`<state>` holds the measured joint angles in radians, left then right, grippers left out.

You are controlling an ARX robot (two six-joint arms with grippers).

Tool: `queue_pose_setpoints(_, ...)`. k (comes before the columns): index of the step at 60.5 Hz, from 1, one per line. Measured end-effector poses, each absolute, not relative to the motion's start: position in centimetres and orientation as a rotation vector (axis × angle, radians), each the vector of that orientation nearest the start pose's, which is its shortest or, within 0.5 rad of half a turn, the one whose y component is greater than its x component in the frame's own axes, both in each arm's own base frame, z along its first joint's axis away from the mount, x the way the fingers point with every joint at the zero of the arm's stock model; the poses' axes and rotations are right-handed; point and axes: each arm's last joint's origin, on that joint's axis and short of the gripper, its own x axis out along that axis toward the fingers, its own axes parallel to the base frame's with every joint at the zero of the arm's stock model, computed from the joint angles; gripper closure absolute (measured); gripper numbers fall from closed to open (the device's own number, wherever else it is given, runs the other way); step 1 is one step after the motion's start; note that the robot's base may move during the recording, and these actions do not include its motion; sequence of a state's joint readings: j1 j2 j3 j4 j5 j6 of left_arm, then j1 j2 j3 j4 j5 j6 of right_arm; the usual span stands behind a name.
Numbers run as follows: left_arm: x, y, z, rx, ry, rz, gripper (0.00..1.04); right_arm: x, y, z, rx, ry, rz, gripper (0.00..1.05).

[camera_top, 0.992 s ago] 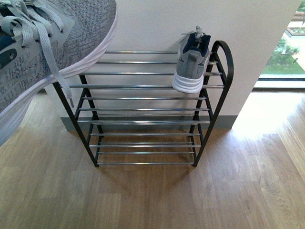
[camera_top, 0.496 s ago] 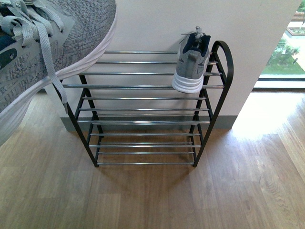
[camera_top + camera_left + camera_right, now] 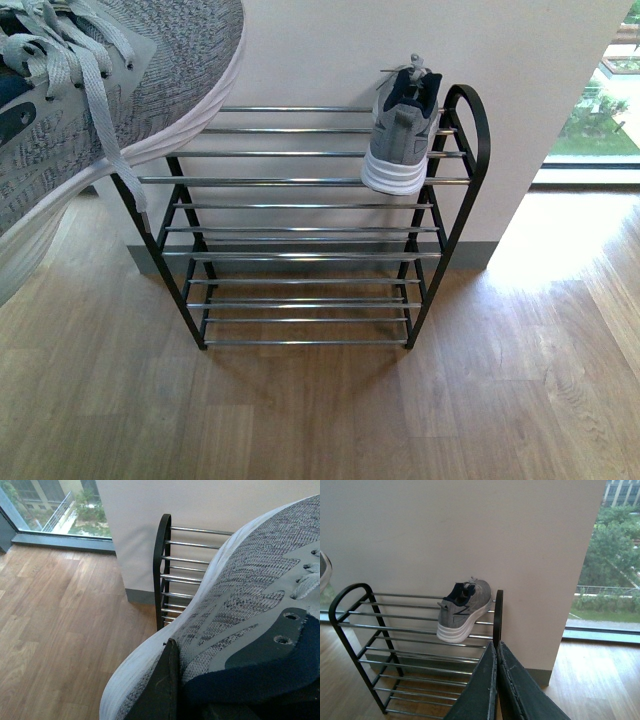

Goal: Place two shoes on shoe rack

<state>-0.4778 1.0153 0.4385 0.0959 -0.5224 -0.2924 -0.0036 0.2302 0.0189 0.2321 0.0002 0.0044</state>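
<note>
Shows a raised grey knit sneaker (image 3: 90,110) filling ten o'clock of the front view, laces dangling over the left end of the black shoe rack (image 3: 300,230), pinched at its navy collar by the left gripper (image 3: 210,690), one dark finger (image 3: 162,690) lying against the knit side. Shows the second sneaker (image 3: 400,140) at one o'clock, resting on the rack's top chrome bars, heel toward the camera, toe toward the white wall (image 3: 320,50), just beside the right end loop. Shows the right gripper (image 3: 496,647) apart from both shoes, jaws pressed together on nothing, above the wooden floor (image 3: 320,410).
</note>
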Motion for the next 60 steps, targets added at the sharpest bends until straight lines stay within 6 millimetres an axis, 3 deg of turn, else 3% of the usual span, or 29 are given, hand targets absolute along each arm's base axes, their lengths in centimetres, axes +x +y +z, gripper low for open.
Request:
queue_pose_setpoints(25, 18.5, -8.0, 20.2, -0.057, 0.410, 0.106, 1.03, 9.7, 0.0, 17.0, 0.004, -0.015, -0.004, 1.03)
queue_pose_setpoints(60, 18.5, -8.0, 20.2, -0.057, 0.410, 0.105, 1.03, 9.7, 0.0, 17.0, 0.004, -0.017, -0.004, 1.03)
